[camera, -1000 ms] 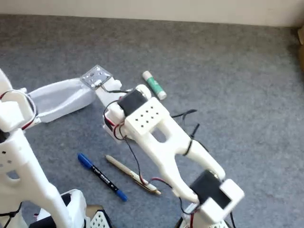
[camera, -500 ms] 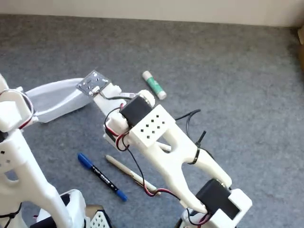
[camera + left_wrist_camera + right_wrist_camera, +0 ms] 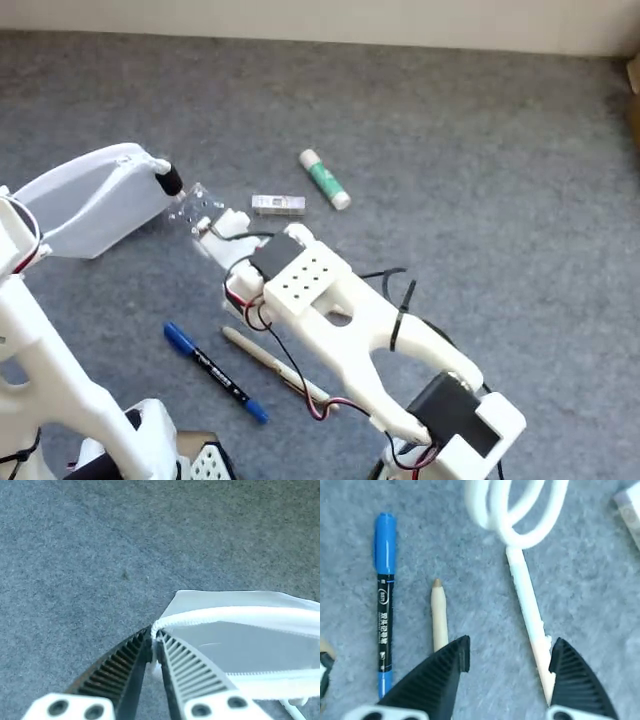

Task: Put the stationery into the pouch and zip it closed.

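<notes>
Translucent white zip pouch [image 3: 95, 200] is raised off the grey felt-covered table [image 3: 480, 150]. The left end effector [image 3: 152, 636] is clamped tight on the corner of its zip seam. Its contents cannot be made out through the wall. All of the following lie on the table outside the pouch. A small clear rectangular case [image 3: 278, 205] is just beside it, and a green glue stick [image 3: 325, 179] is beyond that. A blue marker [image 3: 215, 372] and a beige pen [image 3: 275, 368] lie side by side, well apart from the pouch. The right end effector [image 3: 510, 647] gapes wide over the pen, holding nothing.
</notes>
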